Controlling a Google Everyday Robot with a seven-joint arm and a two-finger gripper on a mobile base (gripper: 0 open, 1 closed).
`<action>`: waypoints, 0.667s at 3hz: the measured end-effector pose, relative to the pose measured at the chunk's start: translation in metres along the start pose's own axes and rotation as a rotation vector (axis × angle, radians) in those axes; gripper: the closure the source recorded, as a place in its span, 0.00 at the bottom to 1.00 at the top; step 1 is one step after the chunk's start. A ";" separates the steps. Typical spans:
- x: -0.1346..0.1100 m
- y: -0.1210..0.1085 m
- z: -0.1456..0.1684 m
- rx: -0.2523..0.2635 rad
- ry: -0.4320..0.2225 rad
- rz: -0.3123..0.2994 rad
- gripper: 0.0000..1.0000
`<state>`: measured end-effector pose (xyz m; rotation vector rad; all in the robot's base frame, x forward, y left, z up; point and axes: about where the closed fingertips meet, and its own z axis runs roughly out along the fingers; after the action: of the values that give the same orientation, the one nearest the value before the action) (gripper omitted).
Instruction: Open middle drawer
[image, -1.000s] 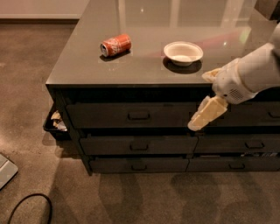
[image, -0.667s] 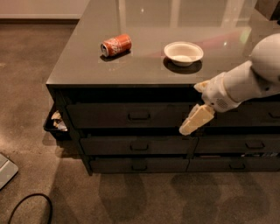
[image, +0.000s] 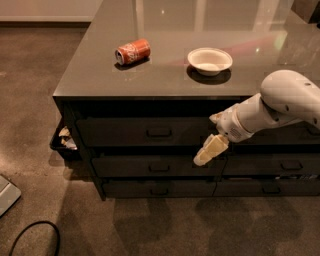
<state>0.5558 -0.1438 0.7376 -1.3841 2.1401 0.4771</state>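
Middle drawer (image: 125, 166) pushed in flush, at 6 o'clock from the red can (image: 133, 51); gripper (image: 201, 159) at 3 o'clock from its handle (image: 159, 169), jaws wide open, gripping nothing.

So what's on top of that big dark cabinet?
A red can lying on its side and a white bowl sit on the cabinet top. The arm covers a bit of its front edge. The gripper hangs lower, in front of the middle drawer, right of its handle.
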 end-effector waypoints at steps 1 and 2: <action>0.000 0.000 0.000 0.000 0.000 0.000 0.00; 0.004 0.001 0.011 -0.031 -0.021 0.006 0.00</action>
<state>0.5564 -0.1401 0.7264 -1.3844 2.1285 0.5274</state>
